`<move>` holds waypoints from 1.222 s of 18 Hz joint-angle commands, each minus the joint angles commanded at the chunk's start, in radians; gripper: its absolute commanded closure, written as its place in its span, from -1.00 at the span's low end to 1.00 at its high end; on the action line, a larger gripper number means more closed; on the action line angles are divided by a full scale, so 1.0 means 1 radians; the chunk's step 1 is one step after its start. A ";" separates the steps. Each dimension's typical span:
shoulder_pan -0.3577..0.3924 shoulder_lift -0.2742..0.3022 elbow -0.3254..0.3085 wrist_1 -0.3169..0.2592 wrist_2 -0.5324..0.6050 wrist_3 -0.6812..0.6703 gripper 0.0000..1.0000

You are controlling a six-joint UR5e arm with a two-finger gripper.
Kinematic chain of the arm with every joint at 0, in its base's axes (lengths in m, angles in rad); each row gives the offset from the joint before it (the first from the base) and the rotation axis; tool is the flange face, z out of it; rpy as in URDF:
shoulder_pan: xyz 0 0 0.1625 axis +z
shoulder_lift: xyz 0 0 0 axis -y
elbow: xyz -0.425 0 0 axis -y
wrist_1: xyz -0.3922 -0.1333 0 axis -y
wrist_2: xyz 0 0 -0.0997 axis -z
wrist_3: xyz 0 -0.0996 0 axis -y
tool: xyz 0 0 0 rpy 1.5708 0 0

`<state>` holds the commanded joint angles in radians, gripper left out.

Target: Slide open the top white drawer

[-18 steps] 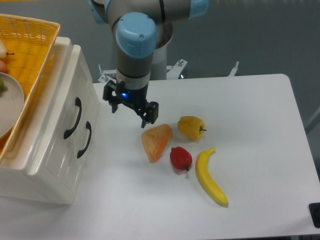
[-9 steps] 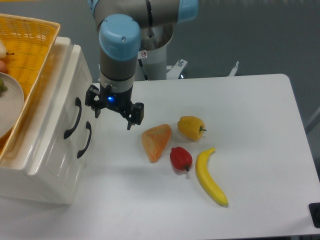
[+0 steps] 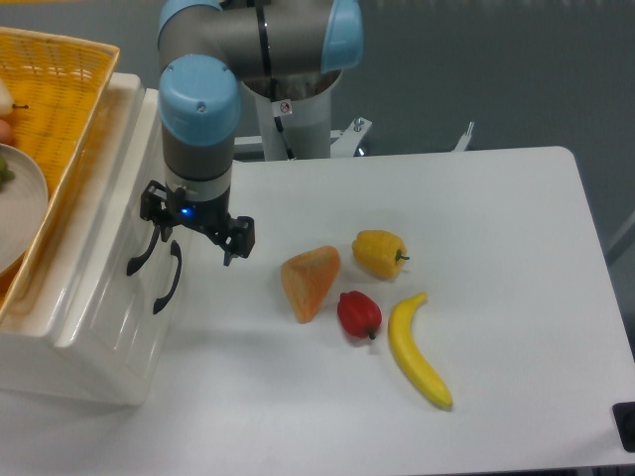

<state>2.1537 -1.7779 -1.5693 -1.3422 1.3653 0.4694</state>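
The top white drawer (image 3: 119,213), the upper of two glossy white plastic drawer fronts in a small white cabinet (image 3: 89,327), sits at the left of the frame, closed flush with the cabinet face, and its curved black handle (image 3: 139,260) is partly covered by the robot's tool. The lower white drawer (image 3: 139,297) just below and to the right of it has the same kind of curved black handle (image 3: 169,281), fully in view. The jaws (image 3: 195,242) of the grey and light-blue robot arm (image 3: 213,89) hang spread apart right in front of the cabinet, one black finger over the upper part of the top handle and the other off to the right above the white counter (image 3: 476,248); they hold nothing, and whether the left finger touches the handle cannot be told. A small blue light glows on the tool body. On top of the cabinet, in the upper left corner, rests a yellow woven wicker basket (image 3: 60,89) with the edge of a pale plate (image 3: 20,213) inside it. On the counter near the centre lie an orange wedge-shaped toy fruit (image 3: 310,281), a yellow bell pepper (image 3: 379,253), a red bell pepper (image 3: 358,313) and a yellow banana (image 3: 417,350), grouped close together and well apart from the cabinet.
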 joint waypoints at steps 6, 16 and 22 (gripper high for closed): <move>0.021 -0.003 0.006 -0.047 -0.055 -0.015 -1.00; 0.077 -0.014 0.006 -0.127 -0.184 -0.017 -1.00; 0.071 -0.023 0.006 -0.130 -0.187 -0.017 -1.00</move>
<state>2.2243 -1.8009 -1.5631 -1.4726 1.1781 0.4525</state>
